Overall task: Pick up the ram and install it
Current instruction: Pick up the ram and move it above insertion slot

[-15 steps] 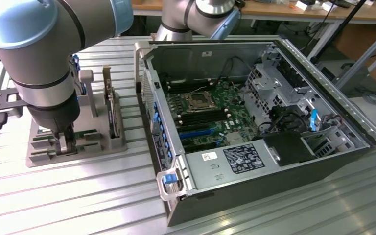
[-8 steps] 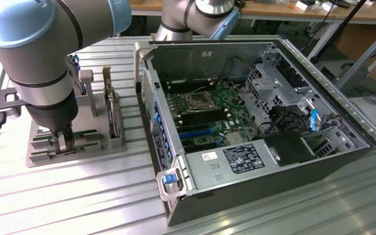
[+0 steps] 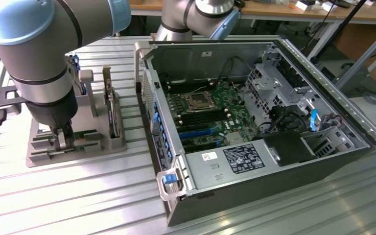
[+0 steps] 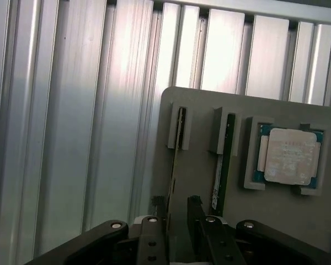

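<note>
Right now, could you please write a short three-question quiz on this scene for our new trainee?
1. True or false: the ram is already seated in the computer case.
2. Where does the silver processor chip lie? A: in a recess of the grey holder; B: on the motherboard; C: between the jaws.
3. In the exterior view, on which side of the open computer case is the gripper?
Key: 1 false, the ram stands on edge in the grey holder; 2 A; 3 the exterior view's left.
</note>
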Controlling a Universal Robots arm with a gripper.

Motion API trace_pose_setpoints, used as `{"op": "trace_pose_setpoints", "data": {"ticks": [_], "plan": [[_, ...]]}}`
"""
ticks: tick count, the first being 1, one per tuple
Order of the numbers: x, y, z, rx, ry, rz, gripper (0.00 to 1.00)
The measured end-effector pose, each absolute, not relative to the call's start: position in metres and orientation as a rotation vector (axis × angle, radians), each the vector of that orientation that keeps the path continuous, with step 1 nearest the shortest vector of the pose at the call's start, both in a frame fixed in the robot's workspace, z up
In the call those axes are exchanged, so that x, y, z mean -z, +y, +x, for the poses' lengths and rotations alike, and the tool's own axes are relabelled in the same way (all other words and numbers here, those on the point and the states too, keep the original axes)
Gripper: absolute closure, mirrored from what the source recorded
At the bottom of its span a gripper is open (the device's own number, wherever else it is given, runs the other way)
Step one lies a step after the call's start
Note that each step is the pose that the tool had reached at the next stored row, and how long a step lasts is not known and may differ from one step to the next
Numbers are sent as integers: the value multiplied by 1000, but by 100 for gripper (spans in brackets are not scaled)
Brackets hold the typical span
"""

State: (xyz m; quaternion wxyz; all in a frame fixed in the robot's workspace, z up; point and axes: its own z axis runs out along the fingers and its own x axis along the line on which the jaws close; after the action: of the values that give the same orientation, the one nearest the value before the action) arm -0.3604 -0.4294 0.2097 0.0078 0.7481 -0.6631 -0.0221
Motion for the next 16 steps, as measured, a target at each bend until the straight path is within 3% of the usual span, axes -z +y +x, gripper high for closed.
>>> {"op": "trace_pose_setpoints", "data": {"ticks": [8, 11, 16], "plan": [[-209, -431, -363, 69, -2080, 2333, 70], [-209, -431, -363, 69, -2080, 2333, 87], [-209, -431, -363, 69, -2080, 2333, 87]]}}
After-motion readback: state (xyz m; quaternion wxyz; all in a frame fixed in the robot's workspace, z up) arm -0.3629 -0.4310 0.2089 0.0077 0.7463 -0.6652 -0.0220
